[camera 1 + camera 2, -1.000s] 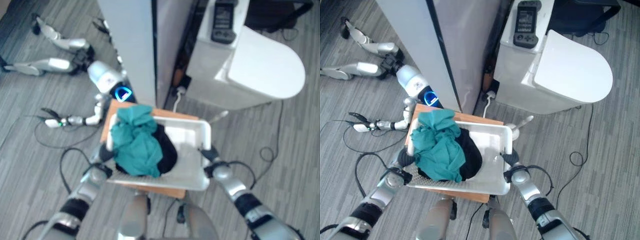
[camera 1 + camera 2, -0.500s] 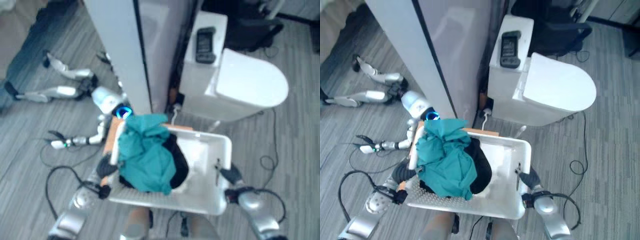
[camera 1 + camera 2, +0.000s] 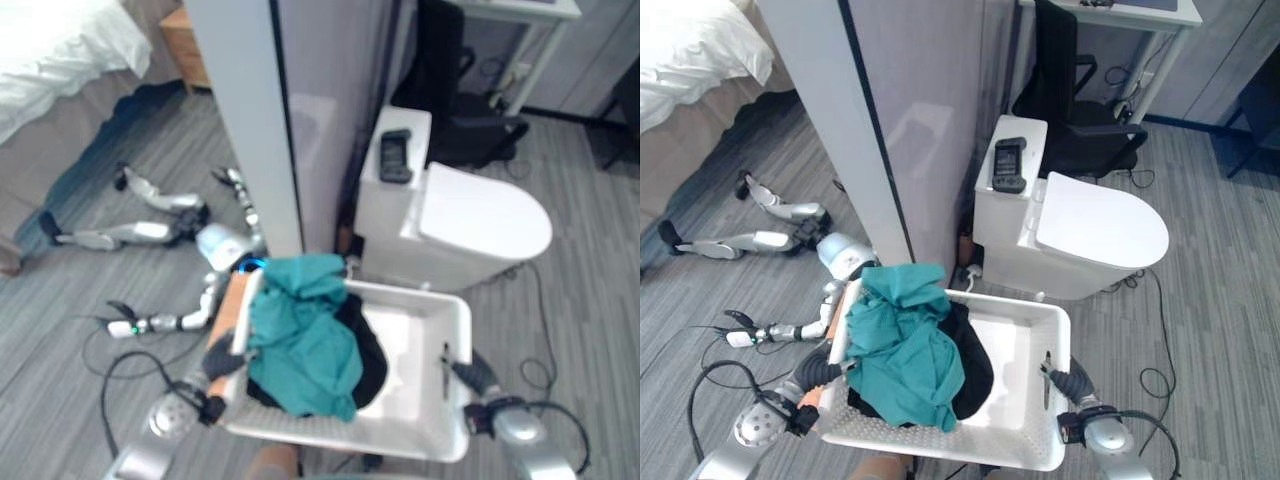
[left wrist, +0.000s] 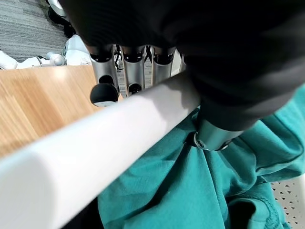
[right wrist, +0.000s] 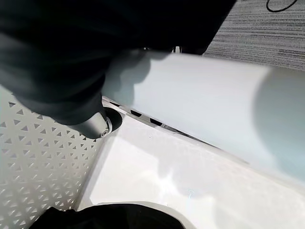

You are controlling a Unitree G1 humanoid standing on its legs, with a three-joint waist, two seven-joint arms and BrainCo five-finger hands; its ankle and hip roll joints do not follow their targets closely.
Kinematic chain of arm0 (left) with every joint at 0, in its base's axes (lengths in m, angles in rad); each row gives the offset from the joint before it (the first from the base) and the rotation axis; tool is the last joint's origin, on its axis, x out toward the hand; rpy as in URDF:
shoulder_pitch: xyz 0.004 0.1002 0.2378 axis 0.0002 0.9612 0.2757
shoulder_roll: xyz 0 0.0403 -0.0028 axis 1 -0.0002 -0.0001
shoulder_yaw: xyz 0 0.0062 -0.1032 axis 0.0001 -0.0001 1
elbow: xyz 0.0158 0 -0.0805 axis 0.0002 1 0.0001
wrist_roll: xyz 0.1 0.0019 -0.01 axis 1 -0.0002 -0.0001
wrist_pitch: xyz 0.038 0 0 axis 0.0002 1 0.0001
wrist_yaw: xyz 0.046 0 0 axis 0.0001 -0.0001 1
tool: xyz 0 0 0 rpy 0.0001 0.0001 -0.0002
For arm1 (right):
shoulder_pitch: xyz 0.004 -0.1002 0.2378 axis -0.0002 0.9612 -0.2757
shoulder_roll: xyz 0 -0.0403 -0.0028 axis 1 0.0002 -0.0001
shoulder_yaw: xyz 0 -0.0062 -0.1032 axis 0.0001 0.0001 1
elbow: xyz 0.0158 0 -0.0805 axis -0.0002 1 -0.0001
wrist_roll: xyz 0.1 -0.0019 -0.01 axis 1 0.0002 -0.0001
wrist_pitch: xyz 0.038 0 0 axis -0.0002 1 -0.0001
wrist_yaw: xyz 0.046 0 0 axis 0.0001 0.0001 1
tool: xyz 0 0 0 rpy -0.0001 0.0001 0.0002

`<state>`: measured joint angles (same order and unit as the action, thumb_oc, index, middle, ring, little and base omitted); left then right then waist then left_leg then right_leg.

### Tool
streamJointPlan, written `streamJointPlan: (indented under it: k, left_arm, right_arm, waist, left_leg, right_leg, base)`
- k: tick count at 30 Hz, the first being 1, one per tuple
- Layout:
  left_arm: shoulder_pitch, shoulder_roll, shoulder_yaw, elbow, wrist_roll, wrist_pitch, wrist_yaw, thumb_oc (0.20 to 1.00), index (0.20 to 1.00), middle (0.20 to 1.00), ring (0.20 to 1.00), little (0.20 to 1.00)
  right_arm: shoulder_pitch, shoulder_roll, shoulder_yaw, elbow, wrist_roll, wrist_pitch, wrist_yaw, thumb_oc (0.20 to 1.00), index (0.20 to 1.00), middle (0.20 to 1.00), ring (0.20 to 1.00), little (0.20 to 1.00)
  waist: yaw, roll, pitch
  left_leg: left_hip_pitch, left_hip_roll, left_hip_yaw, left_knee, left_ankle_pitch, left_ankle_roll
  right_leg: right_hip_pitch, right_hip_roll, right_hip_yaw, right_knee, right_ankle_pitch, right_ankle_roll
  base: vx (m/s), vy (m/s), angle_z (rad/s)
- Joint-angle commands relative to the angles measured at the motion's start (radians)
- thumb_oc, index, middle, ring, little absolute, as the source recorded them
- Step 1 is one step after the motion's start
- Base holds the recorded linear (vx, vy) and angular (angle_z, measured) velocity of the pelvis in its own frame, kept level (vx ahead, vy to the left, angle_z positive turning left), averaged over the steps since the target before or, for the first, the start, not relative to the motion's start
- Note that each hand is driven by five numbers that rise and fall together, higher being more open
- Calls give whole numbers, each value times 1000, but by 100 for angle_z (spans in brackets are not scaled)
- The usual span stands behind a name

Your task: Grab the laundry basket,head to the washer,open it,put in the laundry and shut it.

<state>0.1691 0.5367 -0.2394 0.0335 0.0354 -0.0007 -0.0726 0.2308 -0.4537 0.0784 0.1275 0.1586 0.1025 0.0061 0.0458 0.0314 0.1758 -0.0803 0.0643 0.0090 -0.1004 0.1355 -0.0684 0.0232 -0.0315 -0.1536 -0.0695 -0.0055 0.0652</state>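
The left hand (image 4: 143, 28) is clamped on the left rim of the white laundry basket (image 3: 1045, 330): in its wrist view the fingers (image 4: 106, 71) hook over the outer side of the rounded rim while the thumb presses from the inner side, so the rim is pinched between them. Just past the thumb, inside the basket, lies a crumpled teal garment (image 3: 902, 350) with a black garment (image 3: 975, 368) partly under it and beside it, toward the right fingers. On the outer side of the left fingers a wooden surface (image 4: 33, 102) shows below the rim.

The right hand (image 3: 1072, 382) holds the opposite rim; in its wrist view the dark cover wraps over the rim and the thumb bears on the perforated inner wall, the rim gripped between thumb and fingers. The part of the basket floor near this hand is bare white.

Beyond the basket, ahead of the right hand, stands a white toilet (image 3: 1080, 235) with its rounded lid closed and a black handheld controller (image 3: 1008, 165) lying on its top. Ahead of the left hand rises a tall grey panel (image 3: 830, 130), and another silver robot (image 3: 790, 230) lies sprawled on the grey floor (image 3: 1220, 260) left of it. Farthest off are a black chair (image 3: 1080, 110) and the corner of a bed (image 3: 700, 60).
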Motion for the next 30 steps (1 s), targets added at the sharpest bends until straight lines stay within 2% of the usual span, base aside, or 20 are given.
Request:
streamJointPlan:
  k: [1,3,4,6,7,8,9,11,12,13,14,16,17,19,20,21,23,28,30]
  left_arm:
    - [-184,6,0,43,10,-56,30,200,200,200,200,200]
    - [-233,-15,-26,60,24,-61,41,200,200,200,200,200]
    - [-249,-22,-33,64,27,-62,43,200,200,200,200,200]
    - [-269,-32,-42,68,24,-64,51,200,200,200,200,200]
    - [-271,-32,-42,69,24,-65,51,200,200,200,200,200]
    - [-274,-32,-39,68,22,-64,56,200,200,200,200,200]
    - [-273,-34,-36,70,21,-64,60,200,200,200,200,200]
    - [-276,-43,-37,79,24,-70,69,200,200,200,200,200]
    - [-283,-49,-37,80,22,-73,72,200,200,200,200,200]
    - [-286,-51,-37,82,23,-74,72,200,200,200,200,200]
    - [-310,-63,-54,102,25,-78,73,200,200,200,200,200]
    - [-338,-73,-77,131,29,-80,77,200,200,200,200,200]
    - [-342,-76,-82,140,36,-78,80,200,200,200,200,200]
    - [-353,-71,-87,145,46,-75,80,200,200,200,200,200]
    - [-354,-70,-87,145,46,-76,80,200,200,200,200,200]
    - [-353,-66,-83,146,40,-65,81,200,200,200,200,200]
    - [-349,-60,-86,146,34,-59,82,200,200,200,200,200]
    - [-309,-41,-57,116,4,-50,81,200,200,200,200,200]
    - [-291,-34,-39,108,-9,-51,83,200,200,200,200,200]
  right_arm:
    - [-44,-47,-18,-86,84,-91,7,200,200,200,200,200]
    - [-47,-47,-29,-95,89,-96,-6,200,200,200,200,200]
    - [-49,-46,-32,-94,94,-98,-8,200,200,200,200,200]
    - [-71,-45,-33,-82,105,-104,-19,200,200,200,200,200]
    - [-73,-45,-33,-81,105,-105,-19,200,200,200,200,200]
    - [-95,-40,-29,-72,114,-107,-24,200,200,200,200,200]
    - [-115,-36,-24,-58,124,-107,-24,200,200,200,200,200]
    - [-145,-30,-21,-42,129,-105,-31,200,200,200,200,200]
    - [-159,-30,-24,-44,130,-105,-34,200,200,200,200,200]
    - [-161,-32,-24,-44,130,-104,-35,200,200,200,200,200]
    - [-176,-39,-47,-44,124,-102,-47,200,200,200,200,200]
    - [-191,-34,-72,-32,119,-105,-67,200,200,200,200,200]
    - [-195,-27,-80,-23,108,-105,-76,200,200,200,200,200]
    - [-200,-15,-89,-9,90,-100,-81,200,200,200,200,200]
    - [-200,-15,-89,-9,90,-100,-81,200,200,200,200,200]
    - [-206,-3,-84,2,82,-97,-79,200,200,200,200,200]
    - [-222,3,-66,35,79,-101,-79,200,200,200,200,200]
    - [-268,27,-30,80,77,-110,-77,200,200,200,200,200]
    - [-285,40,-10,94,69,-110,-71,200,200,200,200,200]
  waist:
    - [-34,-65,-19]
    - [-58,-76,-14]
    - [-67,-79,-18]
    - [-82,-80,-26]
    - [-83,-82,-24]
    - [-92,-74,-37]
    - [-97,-65,-41]
    - [-118,-41,-64]
    - [-132,-27,-71]
    - [-128,-31,-68]
    - [-158,-18,-85]
    - [-158,-31,-87]
    - [-158,-32,-88]
    - [-160,-38,-82]
    - [-160,-39,-82]
    - [-145,-24,-60]
    - [-132,-9,-48]
    - [-67,8,-70]
    - [-39,8,-93]
  left_leg:
    - [-101,11,-37,85,-6,-21]
    - [-82,18,-32,181,-92,-9]
    - [-69,23,-34,236,-117,-10]
    - [-18,43,-74,355,-145,-11]
    - [-24,41,-75,360,-142,-11]
    - [34,51,-158,438,-147,-8]
    - [68,55,-207,476,-147,-9]
    - [154,56,-291,428,-168,-16]
    - [183,55,-304,369,-211,-19]
    - [188,52,-299,355,-199,-22]
    - [227,42,-252,272,-331,-14]
    - [238,-7,-199,222,-407,7]
    - [249,-35,-182,196,-426,21]
    - [251,-74,-161,181,-426,42]
    - [251,-74,-160,181,-426,42]
    - [229,-89,-129,189,-410,66]
    - [205,-106,-102,184,-376,87]
    - [140,-116,-15,152,-286,132]
    - [129,-111,31,131,-267,138]
  right_leg:
    - [-101,-1,14,72,-29,0]
    - [-132,-24,10,90,-12,3]
    - [-141,-31,11,93,0,4]
    - [-159,-40,34,101,26,10]
    - [-161,-42,34,100,31,10]
    - [-180,-45,65,110,53,22]
    - [-197,-45,92,120,71,29]
    - [-243,-47,150,128,102,55]
    - [-264,-51,177,127,124,70]
    - [-267,-53,184,126,134,68]
    - [-297,-91,213,104,170,102]
    - [-328,-141,237,76,218,129]
    - [-339,-166,240,52,237,144]
    - [-358,-196,242,39,254,156]
    - [-359,-196,243,39,254,157]
    - [-379,-203,160,82,200,140]
    - [-359,-196,98,192,128,115]
    - [-261,-172,-22,447,31,75]
    - [-197,-171,-47,473,-7,69]
  base:
    - [-337,33,15]
    - [-228,66,19]
    - [-172,113,29]
    - [-125,128,7]
    - [-110,196,-46]
    - [-109,236,-52]
    - [-144,352,-58]
    - [-164,374,-57]
    - [-155,260,-82]
    - [-233,348,-96]
    - [-241,356,-89]
    - [-336,424,-42]
    - [-325,334,-43]
    - [-237,248,-45]
    - [-358,219,-32]
    - [-347,187,-29]
    - [-408,205,-58]
    - [-294,78,-81]
    - [-187,-26,-97]
